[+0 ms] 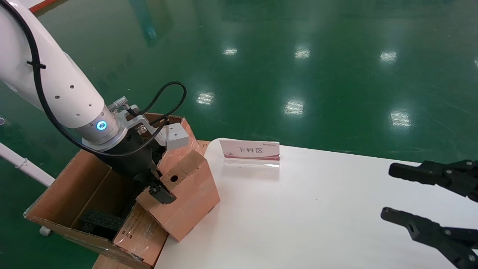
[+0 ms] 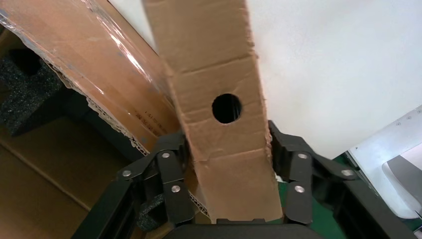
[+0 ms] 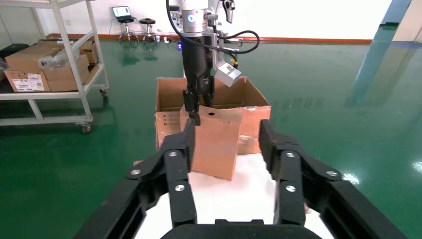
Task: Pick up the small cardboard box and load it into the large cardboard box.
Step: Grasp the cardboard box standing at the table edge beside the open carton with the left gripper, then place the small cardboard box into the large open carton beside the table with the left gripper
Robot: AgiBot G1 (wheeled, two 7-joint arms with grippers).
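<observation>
Reddish-brown card, the small box [image 1: 185, 194] is clamped by its narrow holed end between the fingers of the left gripper [image 1: 161, 190], which press on its two broad faces close to the round hole [image 2: 227, 108]. It hangs tilted from that grip, its far end slanting down away from the jaws, its lower edge over the corner of the white table [image 1: 317, 209]. Its near side lies against the taped wall of the large box [image 1: 89, 209], or just beside it; touch cannot be told.

Behind and below the jaws the large box stands open, flaps upright, off the table's edge, with black foam [image 1: 102, 219] on its floor. The small box is still outside it, mostly below its rim.

Farther out on the table stands a small sign [image 1: 250, 152] with red print. The right gripper [image 1: 396, 192] hangs over the table's far side, well apart from both boxes, jaws wide and holding nothing.
</observation>
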